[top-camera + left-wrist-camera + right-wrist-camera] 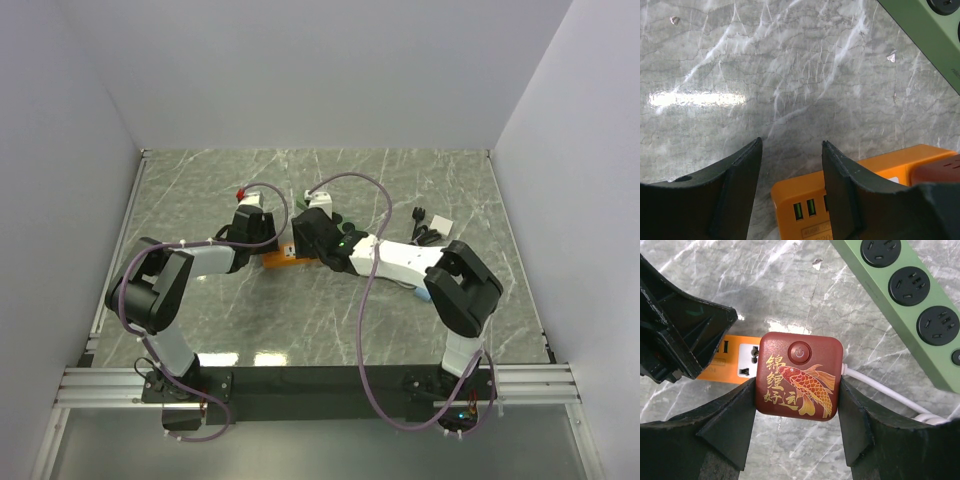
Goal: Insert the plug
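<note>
We are pinching the red plug in our right gripper at frame centre, poising it over the orange strip; our left gripper, spread open, is apparently bracing it.

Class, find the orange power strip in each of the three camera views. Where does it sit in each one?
Top external: the orange power strip lies at centre, between the two arms.
Left wrist: bottom right, cut off by the lower edge.
Right wrist: left of centre, partly under the red plug.
Shared landmark: the green power strip, top right in both wrist views.
</note>
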Robot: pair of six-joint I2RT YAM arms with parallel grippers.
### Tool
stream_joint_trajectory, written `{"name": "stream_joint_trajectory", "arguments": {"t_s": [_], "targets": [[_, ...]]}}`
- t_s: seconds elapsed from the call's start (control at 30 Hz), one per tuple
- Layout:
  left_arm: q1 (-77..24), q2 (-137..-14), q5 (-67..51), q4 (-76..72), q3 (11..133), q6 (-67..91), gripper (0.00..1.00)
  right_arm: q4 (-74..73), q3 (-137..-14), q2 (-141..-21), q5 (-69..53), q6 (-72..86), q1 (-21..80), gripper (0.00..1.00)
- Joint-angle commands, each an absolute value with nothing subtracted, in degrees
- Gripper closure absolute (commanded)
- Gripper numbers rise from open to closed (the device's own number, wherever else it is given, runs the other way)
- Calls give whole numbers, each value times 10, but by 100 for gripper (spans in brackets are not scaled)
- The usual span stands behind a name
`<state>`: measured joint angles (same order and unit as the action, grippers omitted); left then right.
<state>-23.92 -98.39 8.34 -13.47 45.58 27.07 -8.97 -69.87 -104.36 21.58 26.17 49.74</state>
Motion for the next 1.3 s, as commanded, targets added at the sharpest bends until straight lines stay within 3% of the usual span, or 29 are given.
{"name": "stream_joint_trajectory", "arguments": {"t_s": [0.0,0.77,0.93,0.97,1.03,1.27], "targets": [[-241,-981,70,-104,449,266,43,-166,-643,-1057,228,270,496,100],[-241,-977,71,-106,446,265,43,-183,-614,-1114,244,311,536,100],[-240,-974,70,-113,444,262,34,-166,-629,-1077,215,289,522,100],[-240,-974,70,-116,445,261,32,-156,-635,-1063,206,282,519,97],[-237,-973,65,-119,445,258,28,-143,-651,-1048,181,263,508,81],[-230,-976,53,-136,458,256,26,-118,-725,-1001,165,200,497,38]]}}
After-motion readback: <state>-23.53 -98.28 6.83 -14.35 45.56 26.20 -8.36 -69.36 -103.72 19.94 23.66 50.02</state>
